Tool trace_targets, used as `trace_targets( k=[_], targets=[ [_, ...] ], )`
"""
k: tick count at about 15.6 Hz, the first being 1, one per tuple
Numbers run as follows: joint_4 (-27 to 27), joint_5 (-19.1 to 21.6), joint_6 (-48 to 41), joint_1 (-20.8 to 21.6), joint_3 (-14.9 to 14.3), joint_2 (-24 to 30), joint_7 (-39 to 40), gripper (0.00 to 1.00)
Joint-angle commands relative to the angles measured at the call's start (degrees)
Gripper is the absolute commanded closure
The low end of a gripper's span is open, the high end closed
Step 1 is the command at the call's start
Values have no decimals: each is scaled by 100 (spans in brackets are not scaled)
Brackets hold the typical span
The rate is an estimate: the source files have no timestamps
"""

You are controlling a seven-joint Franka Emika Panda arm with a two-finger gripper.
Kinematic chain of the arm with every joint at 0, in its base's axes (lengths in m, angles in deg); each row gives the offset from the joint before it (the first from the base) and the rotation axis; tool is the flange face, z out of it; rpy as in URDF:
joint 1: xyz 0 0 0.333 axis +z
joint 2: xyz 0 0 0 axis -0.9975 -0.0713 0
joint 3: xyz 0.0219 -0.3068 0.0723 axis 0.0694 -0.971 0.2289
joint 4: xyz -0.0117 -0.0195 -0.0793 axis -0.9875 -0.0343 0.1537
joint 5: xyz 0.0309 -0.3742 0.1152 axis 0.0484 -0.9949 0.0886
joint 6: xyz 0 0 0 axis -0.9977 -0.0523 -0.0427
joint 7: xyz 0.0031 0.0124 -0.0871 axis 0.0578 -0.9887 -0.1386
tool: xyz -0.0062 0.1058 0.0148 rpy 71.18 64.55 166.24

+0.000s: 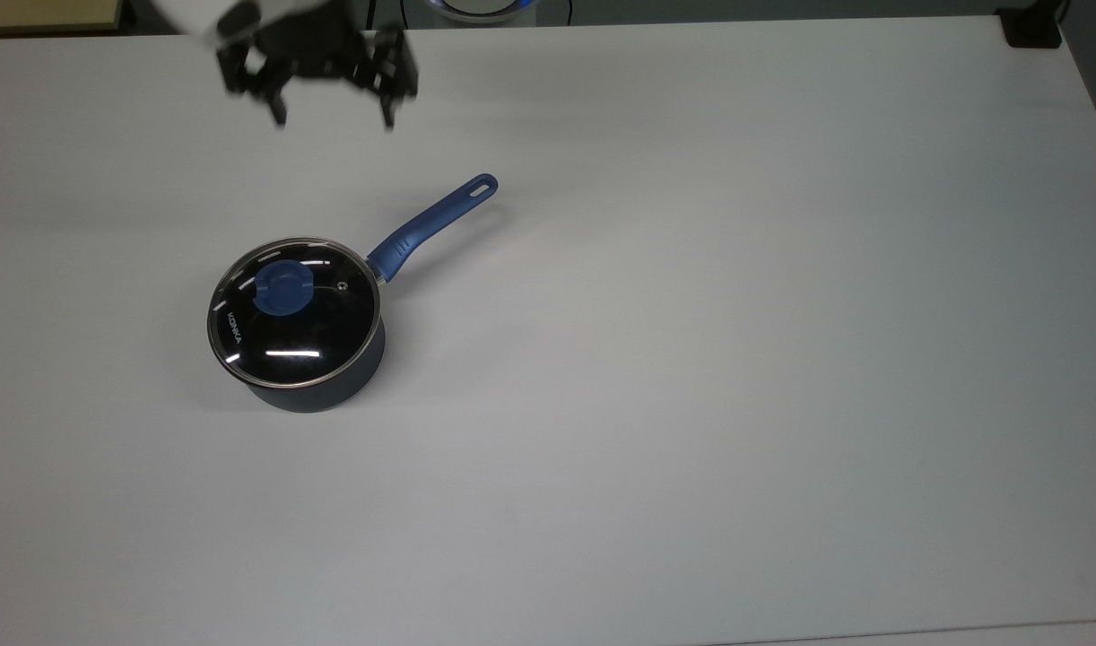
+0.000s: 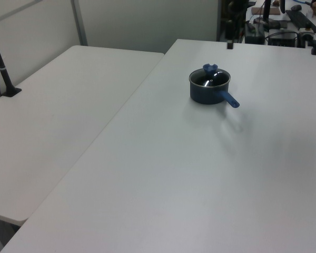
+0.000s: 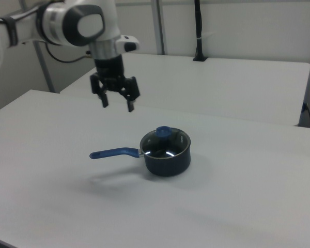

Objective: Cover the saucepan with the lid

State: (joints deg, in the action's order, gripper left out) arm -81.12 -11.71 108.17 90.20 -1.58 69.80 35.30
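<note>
Lid [image 1: 294, 314] sat flush on the saucepan [image 1: 319, 388] on the white worktop [image 1: 736, 359], handle [image 1: 431, 224] free; pincer [image 1: 333, 118] hung well above and apart, jaws spread, holding nothing; task judged complete, nothing left.

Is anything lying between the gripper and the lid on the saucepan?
No. In the top view, bare white table separates the open gripper from the lid, which sits on the saucepan. The right view agrees.
</note>
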Motion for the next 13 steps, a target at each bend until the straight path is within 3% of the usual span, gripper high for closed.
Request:
trace_targets(
  k=[1, 5, 13],
  targets=[
    [-651, -50, -151, 143, 3, 696, -14, 0],
    [-670, -42, -300, 143, 12, 934, -14, 0],
    [-486, 2, -326, 90, -14, 759, -32, 0]
  ],
)
